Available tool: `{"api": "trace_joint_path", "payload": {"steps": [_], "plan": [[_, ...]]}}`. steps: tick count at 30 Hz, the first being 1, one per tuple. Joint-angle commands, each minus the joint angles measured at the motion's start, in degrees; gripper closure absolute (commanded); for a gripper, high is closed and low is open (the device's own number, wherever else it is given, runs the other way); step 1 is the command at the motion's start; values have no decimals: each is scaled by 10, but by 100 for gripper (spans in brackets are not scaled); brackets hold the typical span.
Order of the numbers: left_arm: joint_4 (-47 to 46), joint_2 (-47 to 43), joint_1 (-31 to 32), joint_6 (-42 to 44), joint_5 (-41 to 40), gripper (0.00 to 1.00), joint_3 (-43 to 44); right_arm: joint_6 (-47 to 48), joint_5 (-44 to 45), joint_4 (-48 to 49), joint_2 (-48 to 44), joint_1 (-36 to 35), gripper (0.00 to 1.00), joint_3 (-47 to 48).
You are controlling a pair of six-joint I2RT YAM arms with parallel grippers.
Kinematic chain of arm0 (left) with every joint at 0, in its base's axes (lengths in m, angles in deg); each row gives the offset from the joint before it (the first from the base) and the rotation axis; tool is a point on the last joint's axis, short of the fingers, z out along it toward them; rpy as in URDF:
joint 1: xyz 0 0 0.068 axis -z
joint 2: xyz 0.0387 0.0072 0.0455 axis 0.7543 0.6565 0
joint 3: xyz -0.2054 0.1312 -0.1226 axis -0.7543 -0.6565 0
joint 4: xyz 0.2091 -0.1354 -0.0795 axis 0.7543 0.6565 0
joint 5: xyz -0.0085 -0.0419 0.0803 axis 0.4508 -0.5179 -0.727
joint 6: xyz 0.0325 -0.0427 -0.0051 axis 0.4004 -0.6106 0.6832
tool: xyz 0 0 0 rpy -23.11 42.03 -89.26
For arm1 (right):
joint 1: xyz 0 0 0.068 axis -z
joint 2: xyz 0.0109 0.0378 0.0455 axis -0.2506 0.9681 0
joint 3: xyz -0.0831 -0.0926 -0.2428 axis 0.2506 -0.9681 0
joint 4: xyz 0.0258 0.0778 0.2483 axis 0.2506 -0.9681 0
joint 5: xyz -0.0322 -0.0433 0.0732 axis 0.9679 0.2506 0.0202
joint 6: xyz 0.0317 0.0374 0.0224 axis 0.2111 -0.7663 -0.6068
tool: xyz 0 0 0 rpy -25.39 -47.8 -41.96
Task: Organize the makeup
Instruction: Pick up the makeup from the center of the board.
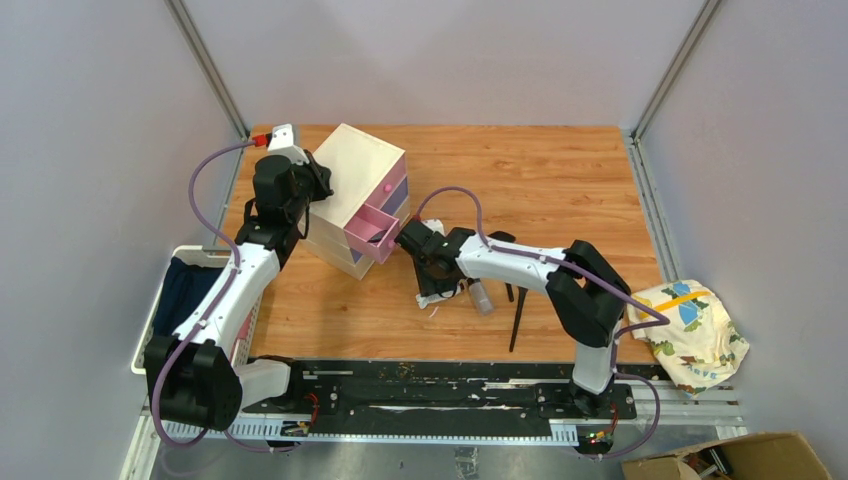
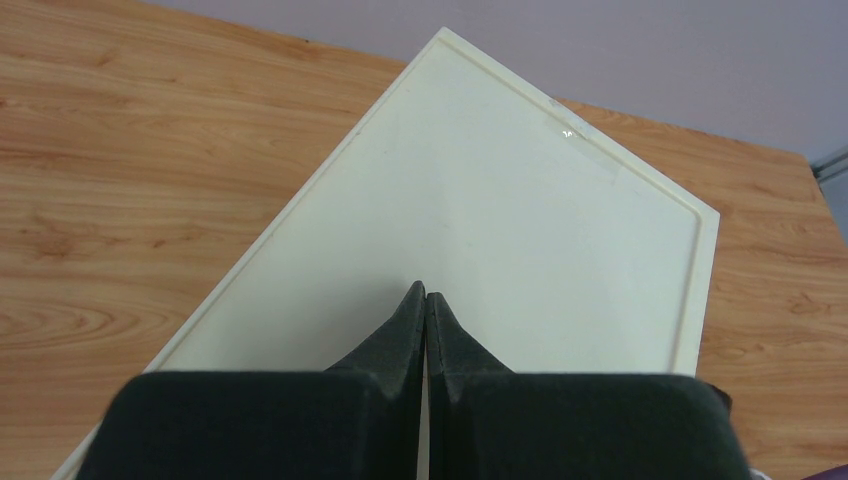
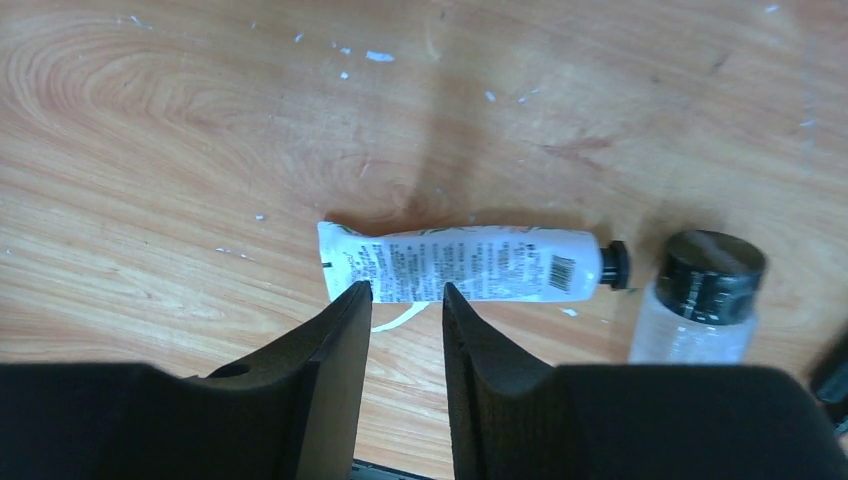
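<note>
The makeup lies on the wooden table in front of the drawer box. A white squeeze tube (image 3: 470, 265) with a black cap lies flat, and a clear bottle (image 3: 700, 300) with a black cap sits just right of it. From above, the tube (image 1: 437, 297), the bottle (image 1: 481, 297) and a slim black brush (image 1: 518, 320) lie close together. My right gripper (image 3: 407, 292) is open, its tips over the tube's crimped end, holding nothing. My left gripper (image 2: 425, 292) is shut and empty, pressed against the cream box's top (image 2: 500, 200).
The cream box (image 1: 355, 185) stands at the back left with a pink drawer (image 1: 370, 232) pulled open toward the right arm. A white basket (image 1: 160, 310) with dark cloth sits at the left edge. A patterned cloth (image 1: 695, 325) lies at the right edge.
</note>
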Motion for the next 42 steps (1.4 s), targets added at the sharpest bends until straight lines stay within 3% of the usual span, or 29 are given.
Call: {"api": "trace_joint_path", "payload": {"steps": [1,5,8,24,35,42], "plan": [[18,1,3,8,4,100,-13,33,44,-39,-47,9,64,6],[18,0,3,5,7,100,-14,47,108,-56,-79,18,63,-13],[19,-1,3,4,7,100,-15,63,100,-59,-78,46,66,-8],[19,-7,3,2,5,100,-22,110,70,-64,64,98,75,89],[20,-5,3,0,5,100,-25,89,13,-23,-22,86,78,-61],[21,-11,3,-2,6,100,-25,81,-2,-19,-76,60,78,-109]]}}
